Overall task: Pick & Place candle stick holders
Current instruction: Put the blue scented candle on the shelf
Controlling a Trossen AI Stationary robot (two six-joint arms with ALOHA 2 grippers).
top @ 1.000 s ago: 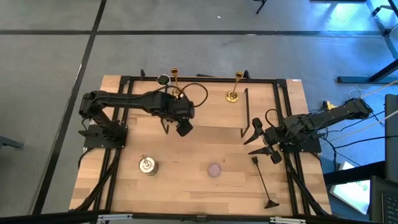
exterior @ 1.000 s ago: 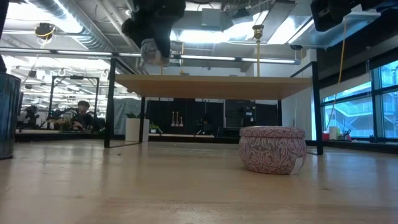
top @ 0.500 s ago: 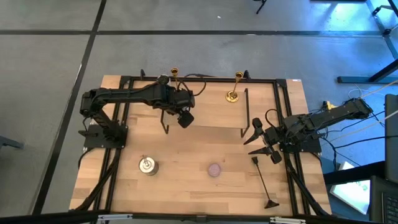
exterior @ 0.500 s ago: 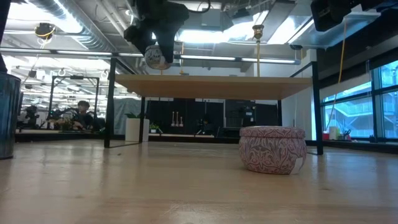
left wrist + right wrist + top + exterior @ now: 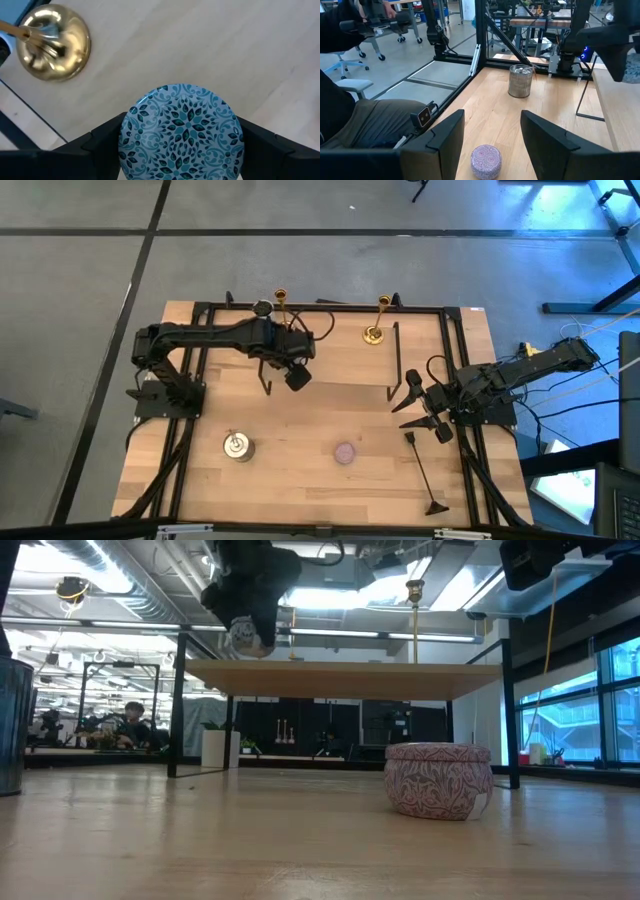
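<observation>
Two gold candle stick holders stand upright on their round bases on the raised wooden shelf [image 5: 340,355], one at the far left [image 5: 281,308] and one at the far right [image 5: 377,322]. The left one's base shows in the left wrist view [image 5: 52,42]. My left gripper [image 5: 297,377] hangs over the shelf just near of the left holder, shut on a round tin with a blue patterned lid [image 5: 181,132]. My right gripper [image 5: 412,408] is open and empty at the table's right side. My left gripper pinches the blue patterned tin between its two fingers, one on each opposite side of its round wall [image 5: 124,145]. The fingers come from above, pointing down. The tin sits lid up and is lifted clear of the shelf, as it also shows in the low view [image 5: 240,635].
A pink round candle [image 5: 345,452] and a silver tin [image 5: 237,446] stand on the near part of the table. A thin black rod with a foot [image 5: 424,477] lies at the near right. The shelf stands on black legs [image 5: 178,710]. A person sits in the room behind [image 5: 130,720].
My left gripper, still shut on the blue patterned tin, has gone a little toward the table's far edge, closer to the left candle stick holder, and then eased slightly back. The tin stays lifted over the shelf.
</observation>
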